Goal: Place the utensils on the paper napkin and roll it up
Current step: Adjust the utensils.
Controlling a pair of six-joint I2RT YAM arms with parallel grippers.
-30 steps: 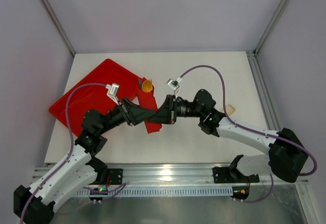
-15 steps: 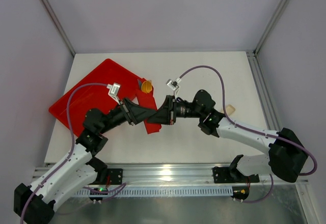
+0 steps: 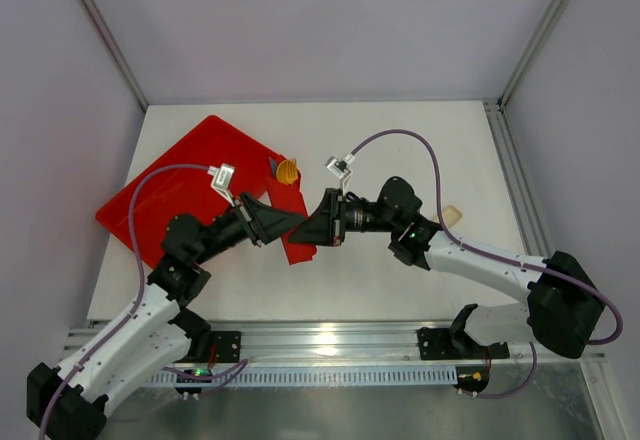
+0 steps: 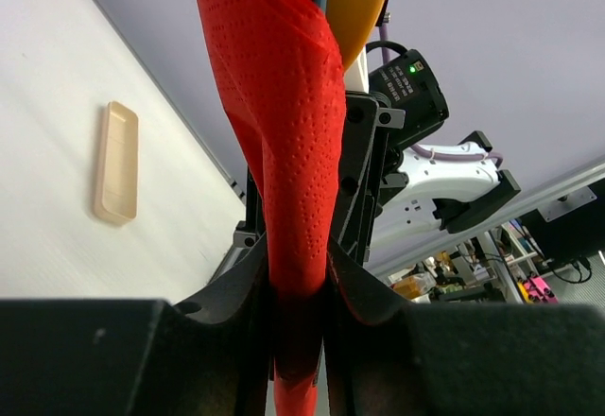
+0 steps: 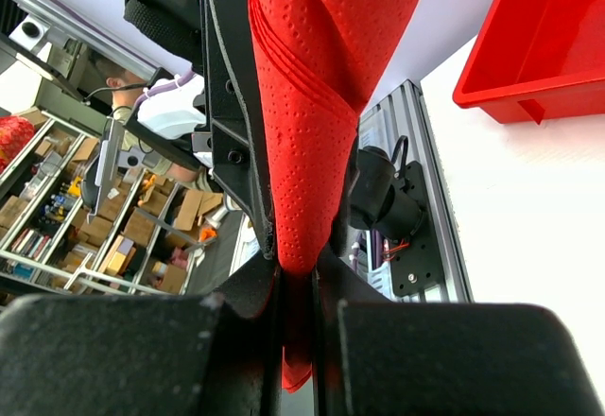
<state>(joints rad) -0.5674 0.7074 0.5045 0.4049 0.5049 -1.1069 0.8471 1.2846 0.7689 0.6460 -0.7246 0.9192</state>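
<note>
- Barely shifted since a second ago, the left gripper (image 4: 301,288) still meets the right one mid-table, pinching the folded napkin (image 4: 284,113).
- Right gripper (image 5: 298,279) pinches the napkin from the opposite side.
- One small tan dish lies on the table (image 3: 400,130), well apart to the right.
- Tray (image 3: 170,190) sits far left.

Red paper napkin (image 3: 297,228), thin dimpled sheet gathered lengthwise into a loose creased roll, pinched from opposite sides by the left gripper (image 4: 302,288) and right gripper (image 5: 298,282), one small pale tan shallow dish (image 3: 452,215), rounded ends, lying flat on the white table (image 3: 400,150), well to the napkin's right
</note>
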